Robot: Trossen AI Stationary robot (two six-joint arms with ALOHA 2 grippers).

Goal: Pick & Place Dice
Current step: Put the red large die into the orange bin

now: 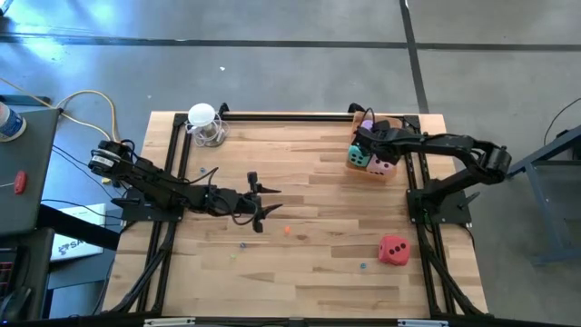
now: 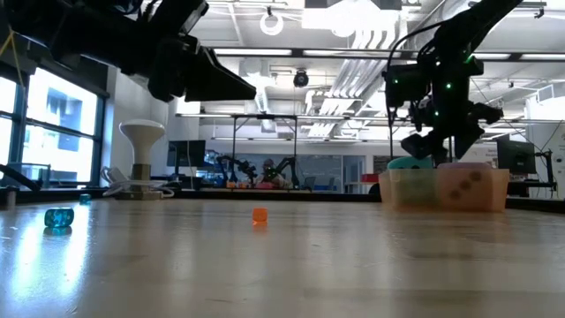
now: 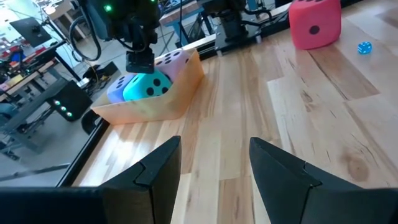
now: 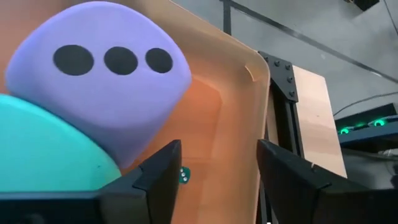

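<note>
A shallow tan tray (image 1: 370, 171) at the table's far right holds three dice: mint green (image 1: 358, 156), pink (image 1: 382, 164) and purple (image 1: 368, 125). In the right wrist view the purple die (image 4: 99, 81) shows three pips and leans on the mint one (image 4: 43, 149). My right gripper (image 4: 217, 162) is open above the tray's far end (image 1: 367, 136), touching nothing. The red die (image 1: 393, 249) rests on the table near the right edge, also seen as the red die (image 3: 314, 23). My left gripper (image 1: 259, 202) hovers open over the table's middle.
A white round-topped object (image 1: 205, 124) stands at the far left. Tiny dice lie scattered: an orange one (image 2: 259, 215), a blue one (image 2: 59, 216) and a blue one (image 3: 364, 47) near the red die. Black frame rails (image 1: 418, 182) run along the table's sides and far edge.
</note>
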